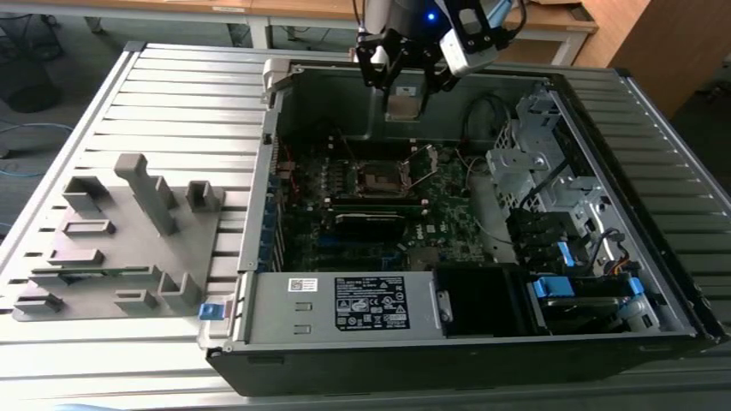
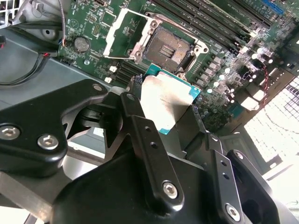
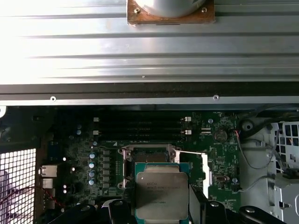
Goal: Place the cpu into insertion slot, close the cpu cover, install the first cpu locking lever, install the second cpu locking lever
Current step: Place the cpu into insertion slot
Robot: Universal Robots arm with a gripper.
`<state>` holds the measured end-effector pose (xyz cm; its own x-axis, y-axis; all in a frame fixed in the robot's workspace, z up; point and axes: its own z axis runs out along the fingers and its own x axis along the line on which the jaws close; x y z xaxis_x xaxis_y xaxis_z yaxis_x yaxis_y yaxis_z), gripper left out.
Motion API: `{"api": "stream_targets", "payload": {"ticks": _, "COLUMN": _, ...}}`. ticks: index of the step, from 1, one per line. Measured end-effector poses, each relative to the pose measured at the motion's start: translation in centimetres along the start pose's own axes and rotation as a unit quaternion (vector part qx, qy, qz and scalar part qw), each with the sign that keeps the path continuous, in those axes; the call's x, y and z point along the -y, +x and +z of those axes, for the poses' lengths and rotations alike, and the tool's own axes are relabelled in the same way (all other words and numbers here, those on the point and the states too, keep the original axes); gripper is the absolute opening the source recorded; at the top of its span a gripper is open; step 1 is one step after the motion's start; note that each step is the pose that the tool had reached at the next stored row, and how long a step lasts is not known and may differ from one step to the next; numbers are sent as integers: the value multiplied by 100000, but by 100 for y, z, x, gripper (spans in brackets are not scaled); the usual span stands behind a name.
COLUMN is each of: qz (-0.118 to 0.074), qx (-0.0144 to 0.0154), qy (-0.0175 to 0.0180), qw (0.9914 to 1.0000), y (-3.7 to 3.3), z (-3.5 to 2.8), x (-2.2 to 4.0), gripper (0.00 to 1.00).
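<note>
Holder block: a grey fixture (image 1: 115, 231) lies on the slatted table (image 1: 171, 94) at the exterior view's left, beside the open computer case (image 1: 286, 308).
Cpu cover: the cover (image 2: 110, 35) is swung up, just beside the socket.
Insertion slot: the slot (image 1: 381, 177) (image 2: 170, 45) is uncovered, with its dark centre bare.
Gripper: the gripper (image 1: 402, 86) (image 2: 166, 109) hangs over the case, its fingers pinching the chip's edges.
Cpu: the cpu (image 2: 168, 100) (image 3: 162, 195) is held flat above the slot, apart from it.
</note>
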<state>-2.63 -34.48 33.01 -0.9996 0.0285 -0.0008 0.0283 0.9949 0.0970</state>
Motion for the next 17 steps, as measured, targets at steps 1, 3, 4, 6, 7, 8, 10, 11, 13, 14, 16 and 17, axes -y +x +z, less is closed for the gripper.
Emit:
{"api": "stream_targets", "payload": {"ticks": 1, "qz": 1, "qx": 1, "qy": -1, "qw": 100000, "y": 0, "z": 1, "x": 0, "gripper": 54}}
{"api": "stream_targets", "payload": {"ticks": 3, "qz": 0, "qx": 5, "qy": -12, "qw": 100000, "y": 0, "z": 3, "x": 0, "gripper": 54}}
{"api": "stream_targets", "payload": {"ticks": 4, "qz": -1, "qx": 6, "qy": -13, "qw": 100000, "y": 0, "z": 3, "x": 0, "gripper": 54}}
{"api": "stream_targets", "payload": {"ticks": 6, "qz": 1, "qx": 11, "qy": -25, "qw": 100000, "y": 0, "z": 7, "x": 1, "gripper": 54}}
{"api": "stream_targets", "payload": {"ticks": 7, "qz": -1, "qx": 13, "qy": -29, "qw": 100000, "y": 0, "z": 11, "x": 1, "gripper": 54}}
{"api": "stream_targets", "payload": {"ticks": 8, "qz": -1, "qx": 11, "qy": -23, "qw": 100000, "y": 0, "z": 16, "x": 2, "gripper": 54}}
{"api": "stream_targets", "payload": {"ticks": 10, "qz": -2, "qx": 8, "qy": -17, "qw": 100000, "y": 0, "z": 31, "x": 3, "gripper": 54}}
{"api": "stream_targets", "payload": {"ticks": 11, "qz": 0, "qx": 8, "qy": -17, "qw": 100000, "y": 0, "z": 39, "x": 4, "gripper": 54}}
{"api": "stream_targets", "payload": {"ticks": 13, "qz": -1, "qx": 5, "qy": -14, "qw": 100000, "y": 0, "z": 53, "x": 5, "gripper": 54}}
{"api": "stream_targets", "payload": {"ticks": 14, "qz": 1, "qx": 4, "qy": -9, "qw": 100000, "y": 0, "z": 54, "x": 5, "gripper": 54}}
{"api": "stream_targets", "payload": {"ticks": 16, "qz": 0, "qx": 6, "qy": -15, "qw": 100000, "y": 0, "z": 56, "x": 5, "gripper": 54}}
{"api": "stream_targets", "payload": {"ticks": 17, "qz": 0, "qx": 7, "qy": -13, "qw": 100000, "y": 0, "z": 56, "x": 6, "gripper": 54}}
